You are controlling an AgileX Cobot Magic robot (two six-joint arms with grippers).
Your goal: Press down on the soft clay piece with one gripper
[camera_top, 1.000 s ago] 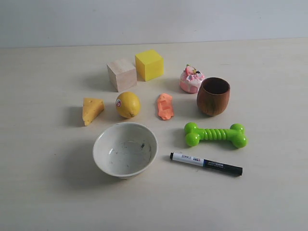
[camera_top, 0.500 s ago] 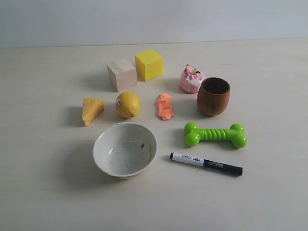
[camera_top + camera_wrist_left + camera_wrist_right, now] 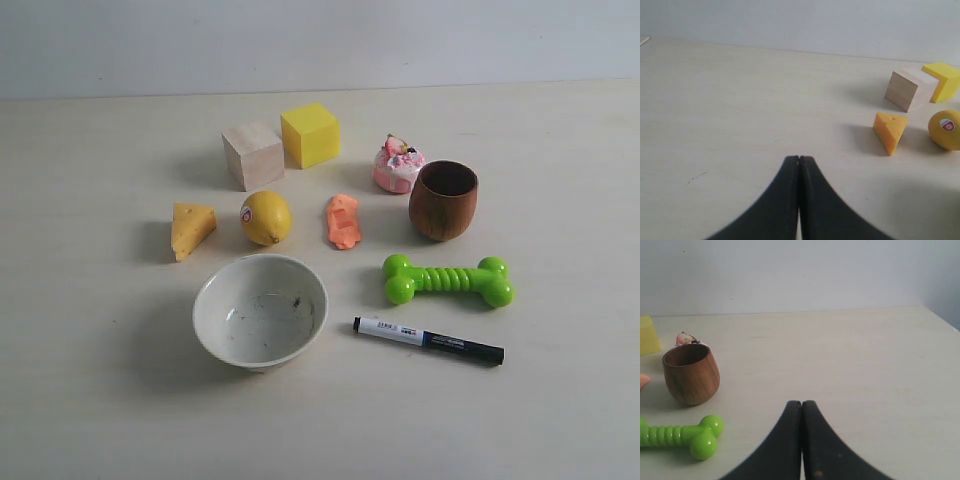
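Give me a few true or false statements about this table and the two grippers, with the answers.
The soft clay piece lies between the lemon and the wooden cup. True.
Both grippers are open. False: the left gripper and the right gripper are shut, holding nothing.
A gripper touches the soft clay piece. False: none shows near it in the exterior view.
The marker lies nearer the camera than the green bone toy. True.
The cheese wedge is in the bowl. False: the cheese wedge stands on the table beside the lemon.
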